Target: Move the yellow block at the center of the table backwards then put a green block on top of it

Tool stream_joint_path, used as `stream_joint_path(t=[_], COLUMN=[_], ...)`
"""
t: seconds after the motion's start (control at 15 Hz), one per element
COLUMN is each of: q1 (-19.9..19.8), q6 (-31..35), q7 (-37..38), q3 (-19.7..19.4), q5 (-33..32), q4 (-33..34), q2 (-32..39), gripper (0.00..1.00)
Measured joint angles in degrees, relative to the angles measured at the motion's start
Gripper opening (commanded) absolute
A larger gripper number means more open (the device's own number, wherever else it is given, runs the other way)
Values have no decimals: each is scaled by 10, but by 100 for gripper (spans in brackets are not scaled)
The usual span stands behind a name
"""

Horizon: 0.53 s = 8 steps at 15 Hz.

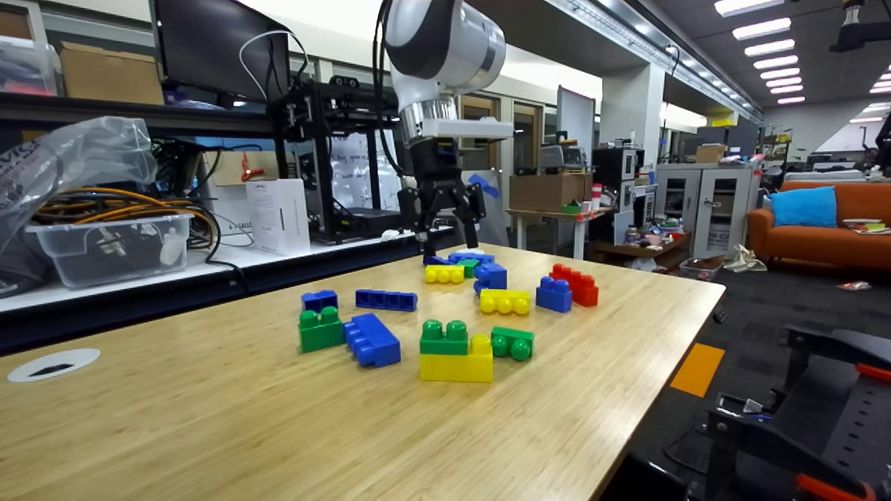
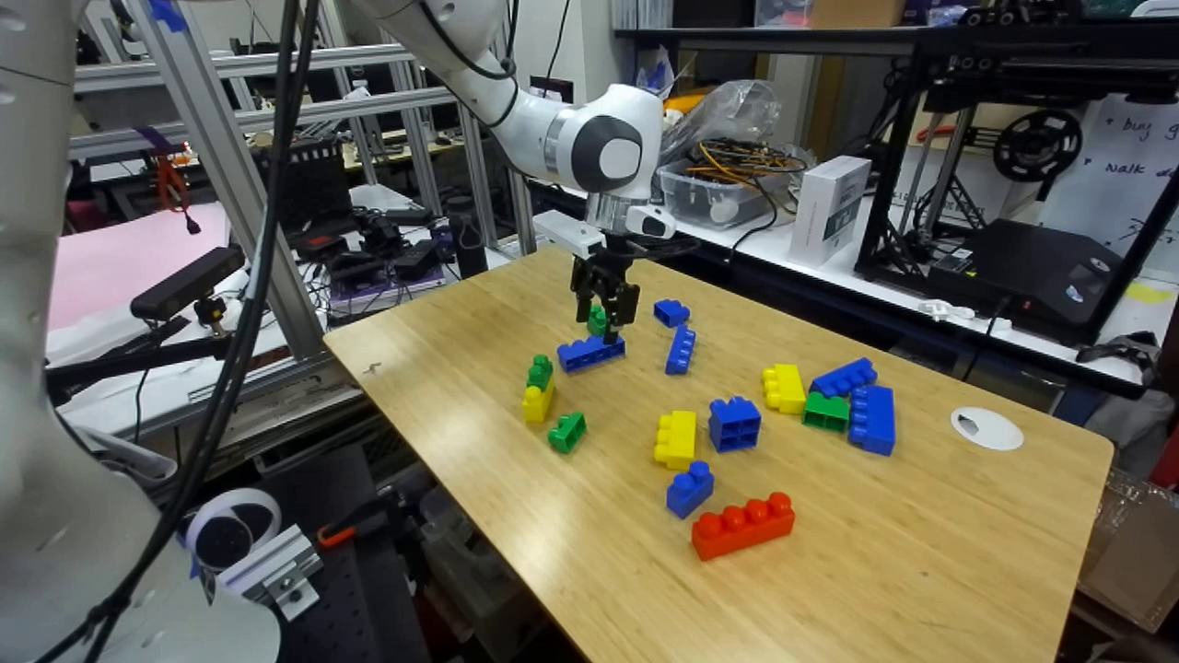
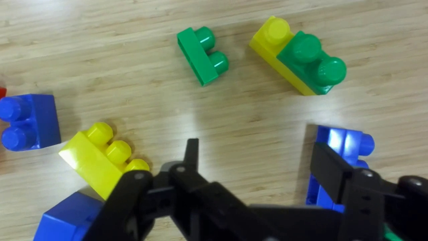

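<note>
The yellow block [image 1: 456, 368] rests on the light-wood table [image 1: 278, 424], and it also shows in an exterior view [image 2: 538, 404] and the wrist view [image 3: 277, 31]. The green block [image 1: 443, 341] sits on top of it, covering part of its studs and leaving one yellow stud bare; it also shows in the wrist view [image 3: 309, 62]. My gripper [image 3: 254, 155] is open and empty, its fingers wide apart over the table. The stack lies apart from the fingers, towards the top right of the wrist view. In an exterior view the gripper [image 2: 608, 322] is near a long blue brick.
A loose green brick [image 3: 199, 57] lies on its side beside the stack. The long blue brick [image 3: 334, 150] is partly under one finger in the wrist view. Yellow bricks [image 2: 677, 439], blue bricks [image 2: 735, 424] and a red brick [image 2: 742, 527] are spread over the table.
</note>
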Motion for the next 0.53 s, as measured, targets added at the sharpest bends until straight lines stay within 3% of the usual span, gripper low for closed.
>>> stream_joint_path(t=[0.33, 0.53], q1=[-9, -15], q6=[-7, -13], q7=[-94, -114], q3=[1, 1], q5=[-2, 4], q4=[-11, -15], q2=[1, 2], gripper=[100, 100])
